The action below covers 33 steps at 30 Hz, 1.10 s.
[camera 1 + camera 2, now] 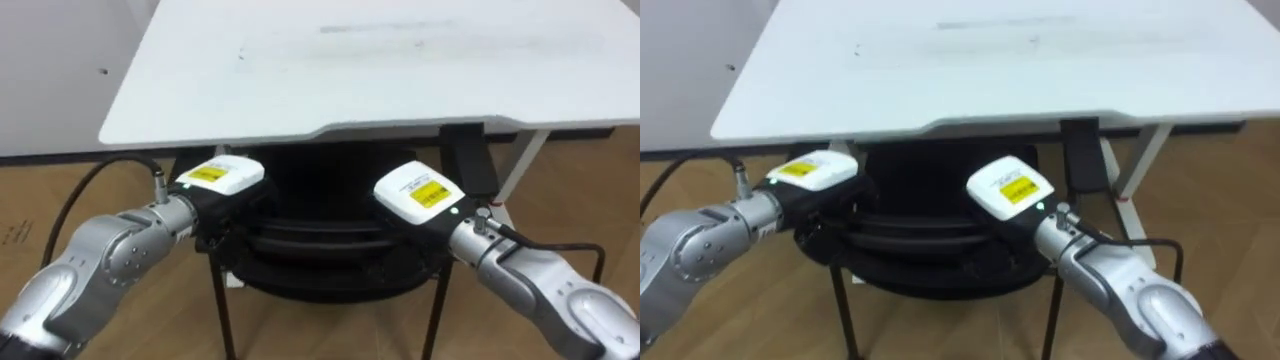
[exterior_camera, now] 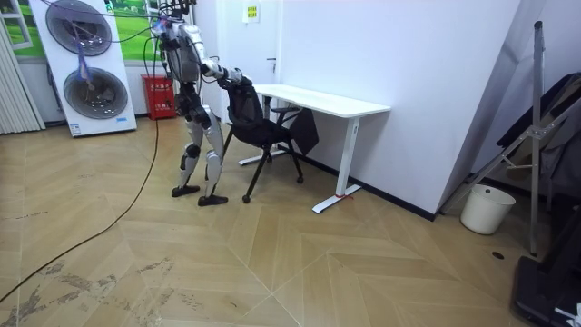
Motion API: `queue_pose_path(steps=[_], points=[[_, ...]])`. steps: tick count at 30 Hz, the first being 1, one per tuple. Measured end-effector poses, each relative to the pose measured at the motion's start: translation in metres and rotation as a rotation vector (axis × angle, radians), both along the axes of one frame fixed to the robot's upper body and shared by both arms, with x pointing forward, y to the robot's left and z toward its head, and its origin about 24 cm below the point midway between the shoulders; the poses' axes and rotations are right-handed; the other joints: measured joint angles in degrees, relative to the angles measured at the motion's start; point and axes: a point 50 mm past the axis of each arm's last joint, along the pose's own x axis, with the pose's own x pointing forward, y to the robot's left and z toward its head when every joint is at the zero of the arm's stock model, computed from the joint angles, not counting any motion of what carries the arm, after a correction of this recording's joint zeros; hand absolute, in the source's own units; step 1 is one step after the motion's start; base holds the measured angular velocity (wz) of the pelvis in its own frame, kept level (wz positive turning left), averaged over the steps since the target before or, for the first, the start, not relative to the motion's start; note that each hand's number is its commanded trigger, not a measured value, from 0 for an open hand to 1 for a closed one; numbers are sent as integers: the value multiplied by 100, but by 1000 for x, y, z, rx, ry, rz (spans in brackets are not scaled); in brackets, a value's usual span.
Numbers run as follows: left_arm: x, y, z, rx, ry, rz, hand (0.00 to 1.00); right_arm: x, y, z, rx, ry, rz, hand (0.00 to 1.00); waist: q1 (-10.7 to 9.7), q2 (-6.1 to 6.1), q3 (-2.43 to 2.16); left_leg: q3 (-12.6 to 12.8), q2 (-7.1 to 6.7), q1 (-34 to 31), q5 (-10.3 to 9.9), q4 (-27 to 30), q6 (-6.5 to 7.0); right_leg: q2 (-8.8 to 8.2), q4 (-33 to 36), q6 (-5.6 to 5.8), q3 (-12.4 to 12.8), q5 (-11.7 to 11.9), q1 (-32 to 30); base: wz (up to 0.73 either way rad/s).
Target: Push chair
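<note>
A black chair stands before me, its seat partly under the front edge of a white desk. My left hand rests at the left end of the chair's backrest top, and my right hand at the right end. Both hands show their white backs with yellow labels. In the room view I stand upright behind the chair, arms reaching forward to its back, with the desk beyond it against the wall.
The desk's white leg stands to the right of the chair. Stacked washing machines and a red crate are behind me. A white bin and a folding frame stand far off at the room view's right.
</note>
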Motion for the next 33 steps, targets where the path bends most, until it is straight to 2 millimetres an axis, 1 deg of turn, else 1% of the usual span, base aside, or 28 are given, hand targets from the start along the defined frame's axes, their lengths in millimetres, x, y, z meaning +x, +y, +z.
queue_pose_path(steps=[2, 4, 5, 7, 8, 9, 10, 11, 12, 13, 14, 15, 16, 17, 18, 19, 22, 23, 24, 25, 26, 27, 28, 29, 30, 31, 32, 33], points=[[0, 1, -3, -1, 12, 5, 100, 0, 0, -3, 1, 16, -3, 100, 20, -35, 21, 302, 172, 35, -1, 427, -3, 3, 50, -33, -20, -190, 211, 0], [0, 1, -4, 4, 12, 8, 100, -1, 1, -5, 7, 22, 0, 100, 7, -43, 11, 454, 307, 45, 1, 613, -7, 37, 63, -68, -78, -299, 349, 5], [-1, 3, -4, 10, 12, 10, 100, -2, 2, -6, 13, 25, 6, 100, -9, -64, 14, 543, 368, 62, 13, 684, -27, 62, 63, -93, -110, -350, 422, 5], [-1, 4, -4, 16, 8, 13, 100, -3, 5, -7, 21, 29, 6, 100, -38, -105, 14, 635, 418, 143, 78, 669, -136, 91, 22, -104, -106, -377, 527, 2], [-2, 4, -5, 15, 6, 14, 100, -3, 5, -7, 20, 29, 7, 100, -46, -111, 10, 668, 436, 158, 84, 671, -145, 106, 13, -117, -92, -384, 543, -9], [-4, 4, -6, 15, 1, 19, 100, -4, 5, -7, 20, 31, 10, 100, -75, -128, 4, 727, 461, 185, 134, 713, -220, 132, -40, -142, -63, -399, 599, -17], [-5, 4, -7, 10, 6, 24, 100, -4, 5, -8, 18, 34, 7, 100, -85, -159, 11, 729, 446, 180, 233, 828, -258, 154, -108, -146, 31, -397, 675, -22], [-5, 3, -10, 4, 14, 26, 100, -4, 4, -10, 16, 41, 3, 100, -100, -263, 64, 709, 397, 117, 285, 939, -291, 153, -175, -161, 179, -388, 749, -17], [-5, 2, -10, 3, 15, 25, 100, -4, 5, -10, 17, 42, 2, 100, -81, -254, 46, 647, 329, 85, 232, 817, -282, 146, -180, -161, 281, -388, 755, 0], [-5, -1, -11, -2, 11, 22, 100, -4, 2, -10, 11, 36, -1, 100, -107, -268, 48, 518, 180, -91, 134, 407, -238, 140, -208, -155, 466, -386, 728, 0], [-5, -3, -12, -9, 10, 24, 100, -4, 0, -9, 6, 31, -3, 100, -103, -270, 47, 472, 122, -197, 135, 225, -238, 132, -238, -130, 531, -371, 719, -25], [-5, -5, -14, -16, 12, 23, 100, -4, -3, -10, 1, 27, -7, 100, -69, -282, 42, 420, 5, -422, 176, -162, -224, 133, -315, -80, 712, -330, 724, -63], [-8, -7, -17, -21, 26, 23, 100, -5, -6, -11, -12, 34, -11, 100, -22, -260, 9, 313, -84, -618, 491, -450, -162, 127, -375, -33, 880, -291, 748, -90], [-11, -8, -20, -29, 43, 22, 100, -9, -8, -13, -18, 43, -12, 100, 65, -161, -91, 171, -183, -675, 959, -605, 31, 113, -373, 20, 1008, -290, 754, -78], [-13, -8, -22, -30, 53, 23, 100, -10, -8, -15, -17, 51, -13, 100, 71, -172, -143, 173, -218, -581, 960, -673, 31, 106, -379, 68, 1093, -298, 760, -53], [-14, -7, -23, -25, 62, 22, 100, -12, -7, -16, -18, 58, -12, 100, 60, -205, -153, 265, -284, -370, 999, -871, 86, 99, -466, 137, 1131, -286, 823, -33], [-16, -6, -21, -11, 77, 14, 100, -15, -4, -16, -31, 63, 4, 100, 40, -214, -150, 275, -359, -175, 1009, -1021, 104, 43, -653, 173, 1138, -220, 947, -18], [-17, -6, -21, -15, 80, 12, 100, -16, -4, -14, -42, 59, 8, 21, 40, -211, -148, 260, -379, -156, 1010, -1052, 104, 32, -663, 174, 1146, -219, 945, -10], [-17, -6, -21, -17, 81, 13, 100, -16, -4, -14, -45, 59, 8, 0, 43, -211, -147, 256, -383, -153, 1009, -1057, 104, 31, -663, 174, 1149, -219, 945, -5], [-17, -6, -21, -19, 79, 16, 64, -15, -4, -14, -47, 58, 7, 0, 45, -213, -138, 249, -390, -151, 1009, -1058, 104, 33, -667, 174, 1153, -219, 945, 0], [-17, -6, -21, -18, 79, 17, 45, -15, -3, -14, -46, 57, 7, 0, 45, -214, -133, 249, -396, -149, 1008, -1063, 103, 29, -672, 174, 1155, -219, 945, -3], [-17, -6, -21, -18, 79, 18, 59, -15, -3, -14, -45, 57, 4, 0, 47, -213, -128, 247, -417, -126, 1014, -1108, 101, 26, -681, 174, 1160, -219, 944, -7], [-17, -6, -21, -17, 80, 18, 60, -15, -2, -12, -47, 54, 0, 0, 44, -203, -121, 254, -425, -109, 1022, -1138, 100, 32, -687, 174, 1178, -219, 943, -8], [-17, -5, -20, -18, 79, 19, 58, -14, -3, -10, -50, 51, -4, 0, 41, -189, -108, 260, -430, -109, 1021, -1139, 100, 38, -687, 175, 1195, -220, 936, -7], [-16, -5, -20, -20, 79, 19, 33, -13, -3, -8, -52, 50, -6, 0, 37, -186, -97, 260, -433, -110, 1021, -1143, 101, 35, -685, 175, 1197, -220, 932, 0], [-16, -6, -19, -24, 82, 19, 18, -12, -4, -6, -52, 52, -14, 0, 20, -191, -85, 252, -447, -110, 1023, -1152, 104, 10, -682, 179, 1193, -222, 930, 0], [-16, -7, -18, -28, 83, 15, 0, -11, -5, -5, -49, 57, -21, 0, 16, -207, -75, 259, -464, -94, 1025, -1173, 109, -4, -662, 193, 1203, -230, 927, 0], [-16, -7, -17, -31, 86, 17, 0, -11, -5, -5, -43, 60, -24, 0, 17, -222, -65, 271, -478, -64, 1032, -1217, 120, -7, -649, 202, 1222, -236, 927, -5]])
